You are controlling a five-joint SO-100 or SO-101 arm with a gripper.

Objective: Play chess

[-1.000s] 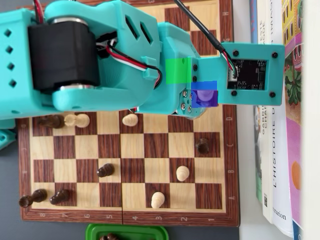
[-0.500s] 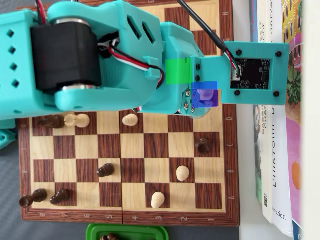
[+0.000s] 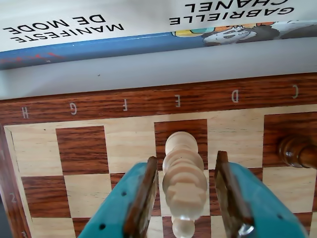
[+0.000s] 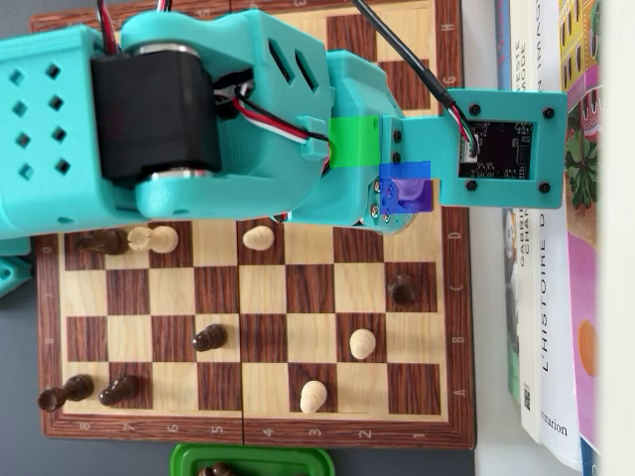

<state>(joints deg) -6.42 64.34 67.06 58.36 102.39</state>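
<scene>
Wooden chessboard (image 3: 89, 148) beside books (image 3: 148, 29). Tool (image 3: 185, 193) released, jaws straddling pale chess piece (image 3: 184, 181), seemingly without contact; dark piece (image 3: 297, 151) right.

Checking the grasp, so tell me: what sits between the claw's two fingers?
In the wrist view, a light chess piece stands between the claw fingers, gaps showing both sides.

Books (image 4: 556, 327) lie stacked beside the board on a pale worktop (image 3: 148, 69); a green container (image 4: 253, 461) sits at the near edge.
</scene>
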